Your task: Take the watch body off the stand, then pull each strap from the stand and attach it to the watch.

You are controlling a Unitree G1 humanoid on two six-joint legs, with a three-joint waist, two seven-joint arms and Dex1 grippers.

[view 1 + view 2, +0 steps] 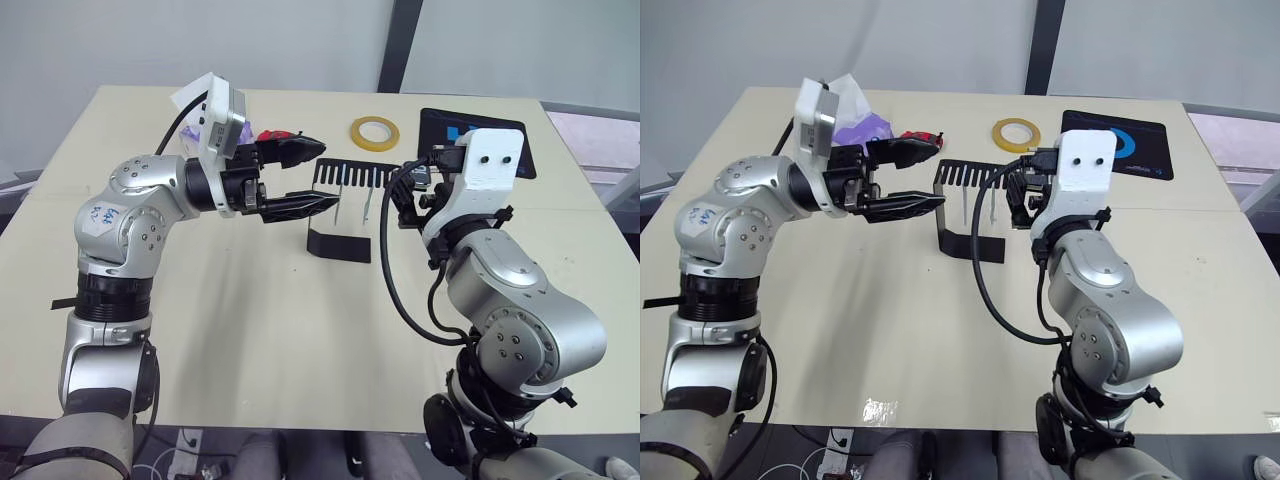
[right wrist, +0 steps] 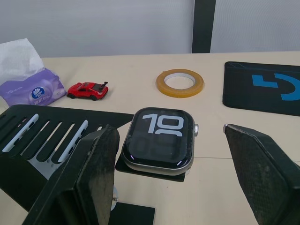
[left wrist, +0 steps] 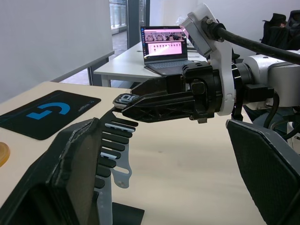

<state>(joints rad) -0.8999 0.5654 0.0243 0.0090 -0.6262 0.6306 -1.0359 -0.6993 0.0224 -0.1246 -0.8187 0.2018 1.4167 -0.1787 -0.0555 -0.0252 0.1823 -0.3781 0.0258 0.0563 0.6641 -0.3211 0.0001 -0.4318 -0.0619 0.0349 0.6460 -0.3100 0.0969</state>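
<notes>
The watch body (image 2: 159, 138) lies face up, showing white digits, on the end of the black stand (image 1: 345, 205), next to the comb-like top plate (image 3: 112, 145). My right gripper (image 2: 168, 132) is open, one finger on each side of the watch and not touching it. Two pale straps (image 2: 75, 140) sit in the comb slots and hang down below the plate (image 1: 340, 205). At the stand's other side my left gripper (image 1: 327, 174) is held open just above the comb's end, with nothing in it. In the left wrist view the right gripper's fingers (image 3: 154, 101) reach to the watch (image 3: 126, 98).
A yellow tape roll (image 1: 374, 132) and a black mat with a blue logo (image 1: 450, 125) lie behind the stand. A red toy car (image 1: 272, 135) and a purple tissue pack (image 1: 855, 125) sit at the back left. The table's near half is bare.
</notes>
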